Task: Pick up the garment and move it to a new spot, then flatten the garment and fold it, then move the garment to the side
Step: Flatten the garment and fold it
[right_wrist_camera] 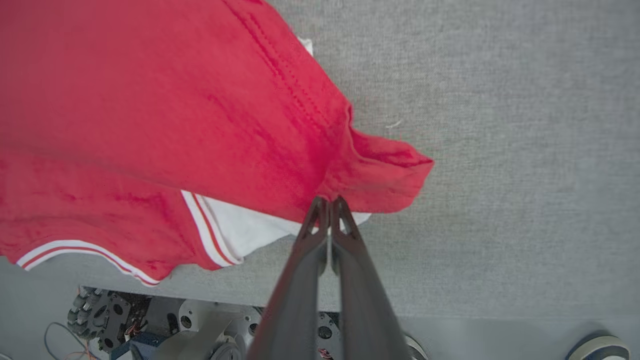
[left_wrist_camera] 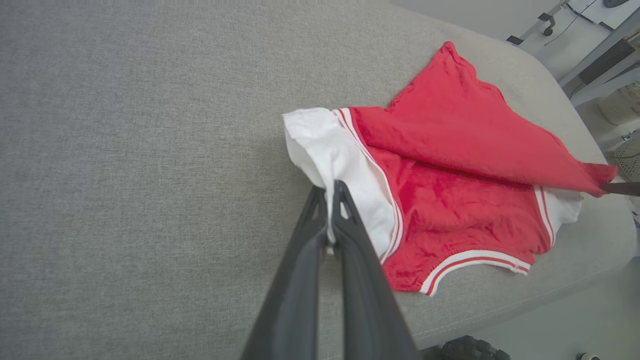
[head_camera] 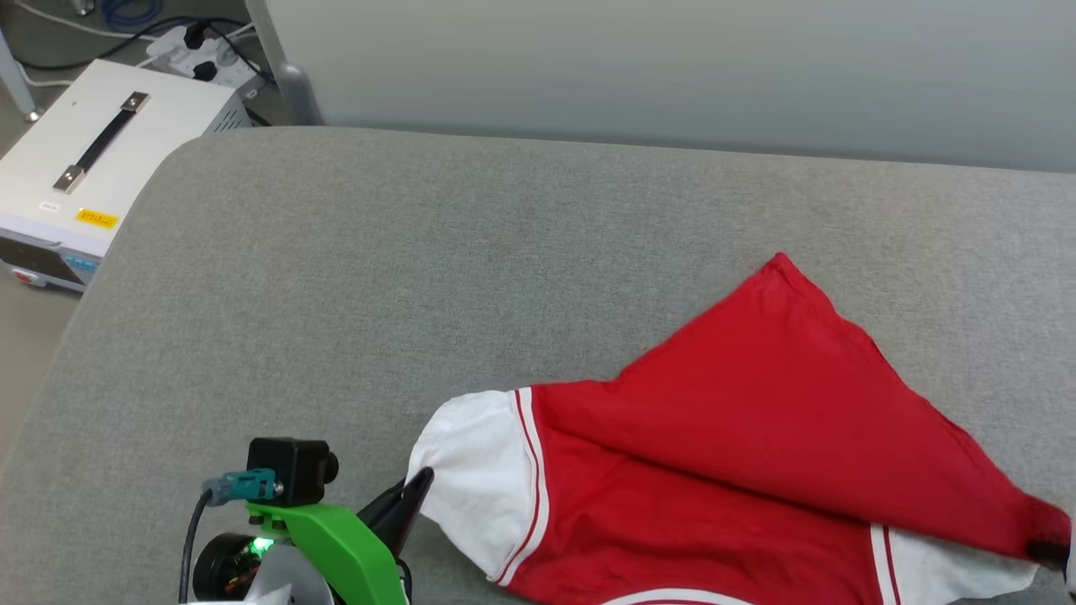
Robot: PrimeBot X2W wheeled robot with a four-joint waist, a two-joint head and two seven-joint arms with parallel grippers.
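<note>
The garment (head_camera: 740, 420) is a red shirt with white sleeves and red-and-white trim, lying on the grey cushion at the near right, its lower red part folded over toward the collar end. My left gripper (head_camera: 416, 491) is shut on the edge of the white left sleeve (left_wrist_camera: 340, 150), as the left wrist view (left_wrist_camera: 330, 192) shows. My right gripper (right_wrist_camera: 328, 202) is shut on a bunched red corner of the garment (right_wrist_camera: 370, 170), beside the other white sleeve (right_wrist_camera: 240, 230). That red corner (head_camera: 1038, 521) sits at the right edge of the head view.
The grey cushion (head_camera: 378, 277) spreads wide to the left and back. A white box with a black handle (head_camera: 92, 160) and a power strip (head_camera: 202, 50) sit on the floor at the far left. The cushion's near edge (right_wrist_camera: 450, 310) lies just under my right gripper.
</note>
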